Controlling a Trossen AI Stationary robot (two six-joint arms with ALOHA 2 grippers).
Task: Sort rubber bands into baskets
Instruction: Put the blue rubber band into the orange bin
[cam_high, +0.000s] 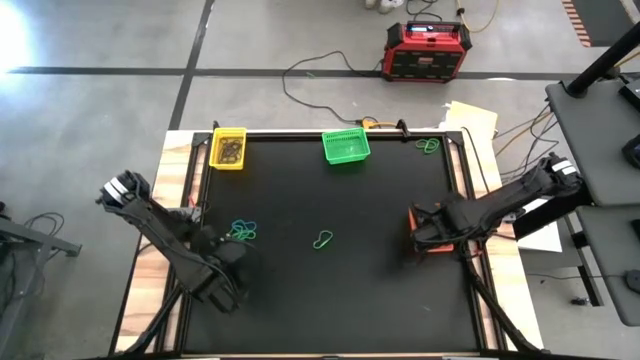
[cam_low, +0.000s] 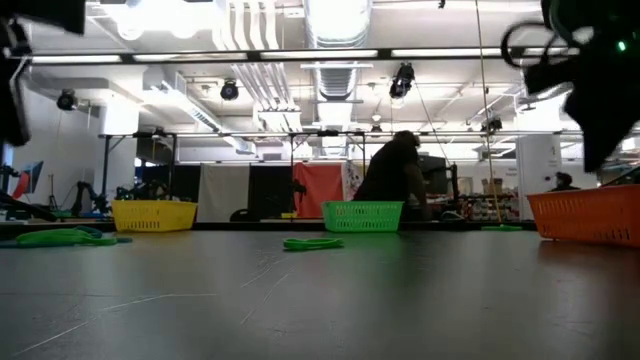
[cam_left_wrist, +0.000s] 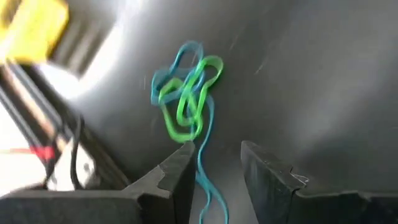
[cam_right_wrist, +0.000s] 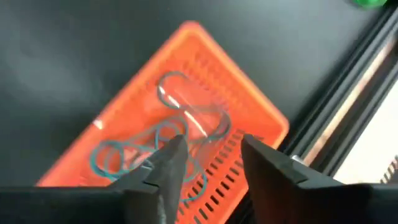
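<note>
Already the sorting looks partly done. Nearest, at the lower left of the overhead frame, the left gripper (cam_high: 236, 243) hangs just beside a tangle of green and blue bands (cam_left_wrist: 186, 93); its fingers (cam_left_wrist: 177, 171) stand spread, and one blue strand trails down between them, not pinched as far as I can see. At mid right the right gripper (cam_right_wrist: 208, 152) hovers over the orange basket (cam_right_wrist: 261, 115), its fingers apart and empty, with several teal bands (cam_right_wrist: 124, 152) lying in the mesh below. A lone green band (cam_high: 323, 240) lies loose on the black worktop (cam_high: 380, 290) in the centre. Farther back, the yellow basket (cam_high: 229, 148) at upper left holds a dark heap, though I cannot tell the colours. The green basket (cam_high: 346, 146) at upper middle may hold something, too small to tell. Beyond it, another green band (cam_high: 428, 146) sits near the upper right corner. So I judge three patches still need clearing.
</note>
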